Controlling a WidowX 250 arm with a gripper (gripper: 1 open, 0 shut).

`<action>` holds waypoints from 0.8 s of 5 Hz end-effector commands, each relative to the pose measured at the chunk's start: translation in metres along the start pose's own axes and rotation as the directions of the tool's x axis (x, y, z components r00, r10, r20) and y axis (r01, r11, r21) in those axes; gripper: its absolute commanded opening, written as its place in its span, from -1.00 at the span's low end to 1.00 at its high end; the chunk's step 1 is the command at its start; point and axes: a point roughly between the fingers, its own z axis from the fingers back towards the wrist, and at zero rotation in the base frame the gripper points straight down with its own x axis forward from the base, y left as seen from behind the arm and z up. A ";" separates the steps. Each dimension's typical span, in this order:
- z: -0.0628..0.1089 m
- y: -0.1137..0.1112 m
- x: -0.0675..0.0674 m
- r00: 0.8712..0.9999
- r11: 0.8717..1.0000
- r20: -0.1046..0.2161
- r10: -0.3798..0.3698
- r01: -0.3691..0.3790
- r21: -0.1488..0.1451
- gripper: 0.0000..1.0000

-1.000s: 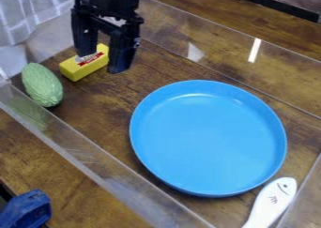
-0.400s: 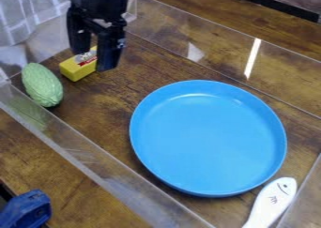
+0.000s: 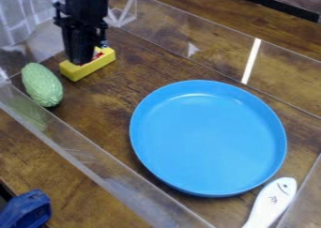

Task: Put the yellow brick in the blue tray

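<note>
The yellow brick (image 3: 96, 65) lies on the wooden table at the upper left, with a bit of its red-and-white label showing. My black gripper (image 3: 81, 55) points straight down onto the brick's left end. Its fingers overlap in view and are not shut on the brick, but hide part of it. The brick still rests on the table. The blue tray (image 3: 207, 138), a wide round plate with a shallow rim, sits to the right and nearer the camera, with nothing in it.
A green oval vegetable (image 3: 41, 83) lies just left of the brick. A white object (image 3: 271, 205) sits at the bottom right and a blue thing (image 3: 25, 211) at the bottom left corner. A clear plastic wall (image 3: 88, 157) runs along the front.
The gripper has moved left and down onto the brick. Its fingers, wide apart in the earlier frames, now overlap in view because the gripper has turned.
</note>
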 end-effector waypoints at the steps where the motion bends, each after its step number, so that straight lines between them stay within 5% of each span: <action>1: 0.019 0.012 0.013 0.996 1.000 0.091 -0.017 0.017 0.008 1.00; 3: 0.004 0.049 0.013 0.991 0.997 0.119 0.062 -0.055 -0.063 1.00; 4: -0.005 0.068 0.016 0.987 0.994 0.129 0.094 -0.086 -0.071 1.00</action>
